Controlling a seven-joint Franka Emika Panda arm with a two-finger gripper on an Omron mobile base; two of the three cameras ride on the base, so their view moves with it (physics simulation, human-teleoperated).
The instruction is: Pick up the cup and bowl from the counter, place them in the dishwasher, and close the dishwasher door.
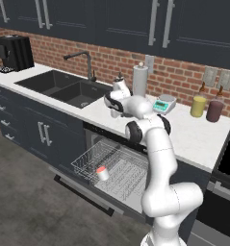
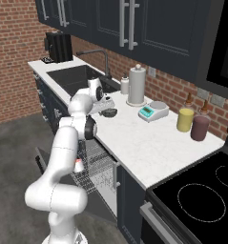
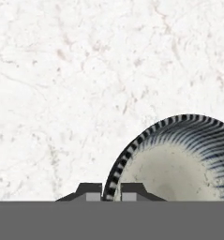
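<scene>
One white marble counter [image 3: 62, 84] (brick wall [image 1: 179, 72] behind).

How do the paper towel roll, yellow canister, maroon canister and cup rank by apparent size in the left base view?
1. Paper towel roll, clearly tallest.
2. Yellow canister and maroon canister: too alike to rank.
3. Cup in the dishwasher rack: smallest, though nearest the camera.

Cup [image 1: 102, 173] in dishwasher rack [image 1: 117, 169]; bowl [image 3: 179, 159] on counter [image 3: 85, 70]
</scene>
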